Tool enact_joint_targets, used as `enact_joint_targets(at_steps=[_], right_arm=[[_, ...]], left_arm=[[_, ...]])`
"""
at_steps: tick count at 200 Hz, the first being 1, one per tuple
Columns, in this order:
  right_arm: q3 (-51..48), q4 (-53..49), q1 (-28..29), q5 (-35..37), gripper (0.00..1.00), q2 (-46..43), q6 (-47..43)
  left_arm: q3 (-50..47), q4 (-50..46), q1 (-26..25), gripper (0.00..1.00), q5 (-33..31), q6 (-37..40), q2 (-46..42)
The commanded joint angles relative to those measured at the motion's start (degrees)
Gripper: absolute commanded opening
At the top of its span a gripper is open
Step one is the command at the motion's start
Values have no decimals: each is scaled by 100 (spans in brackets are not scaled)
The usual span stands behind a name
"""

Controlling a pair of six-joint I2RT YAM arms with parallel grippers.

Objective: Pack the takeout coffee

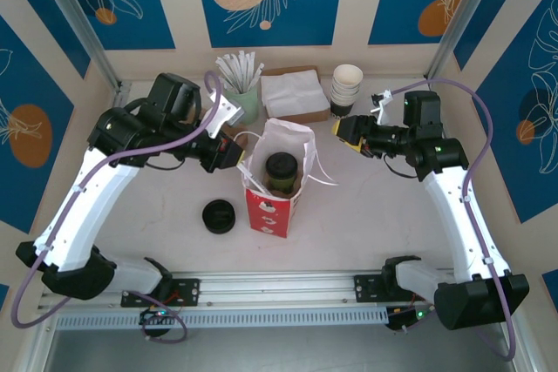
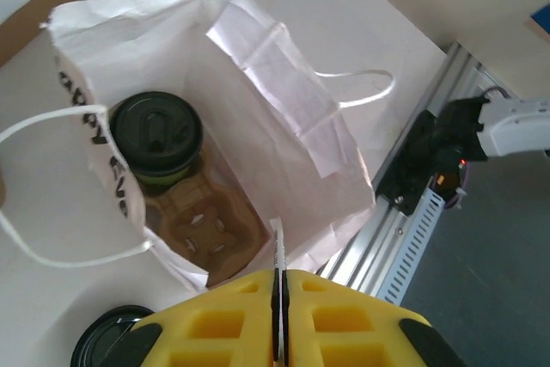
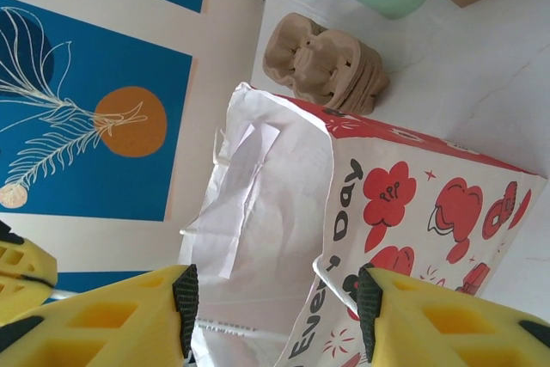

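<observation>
From above, I see the left gripper (image 1: 235,156) at 10 o'clock of the tall red-and-white paper bag (image 1: 266,211). Its yellow fingers (image 2: 223,324) are pressed together and pinch a thin white stick. A loose round black plastic lid (image 1: 219,216) lies on the table at 8 o'clock of the bag. The small greenish-dark paper coffee cup with black lid (image 1: 281,172) stands upright inside the bag, on a brown cardboard tray (image 2: 206,229). At 2 o'clock the right gripper (image 1: 342,128) is apart from the bag, and its jaws are partly open.

The red bag (image 3: 430,199) bears black lettering reading "Day" and, partly cut off, "Ever".
</observation>
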Motion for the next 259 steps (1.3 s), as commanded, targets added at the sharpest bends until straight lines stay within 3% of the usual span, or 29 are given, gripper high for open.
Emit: enact_joint_targets(at_steps=[1,29,43,105,160,167,176,189,203,259], right_arm=[[-128,-79,37,80,55,-86,14],[-174,-17,72,97,55,-128,27],[-145,-32,92,126,55,-117,11],[419,-322,305,751,55,178,-251],[1876,-679,585,1849,56,1349,-625],[2104,-701,645,1998,56,1566,-656],[2445,-806,688,2268,56,1814,-610],[2792,-829,775,2551,56,2137,-557],[3199,-862,883,2746,56,2502,-624],[4806,-1213,1288,4016,56,4196,-1174]], left_arm=[[281,-399,-51,14,425,424,254],[377,-332,-64,28,355,500,262],[483,-265,-66,48,216,509,219],[331,468,-63,65,-165,294,-491],[-1135,1625,-61,85,-1882,-325,-1756],[-1488,1915,-64,89,-1897,-452,-1968],[-2079,2449,-67,98,-1470,-598,-2258],[-2730,3120,-65,99,-604,-756,-2576],[-3145,3400,-65,99,-344,-1092,-2767],[-3846,3375,-66,99,-939,-1449,-3260]])
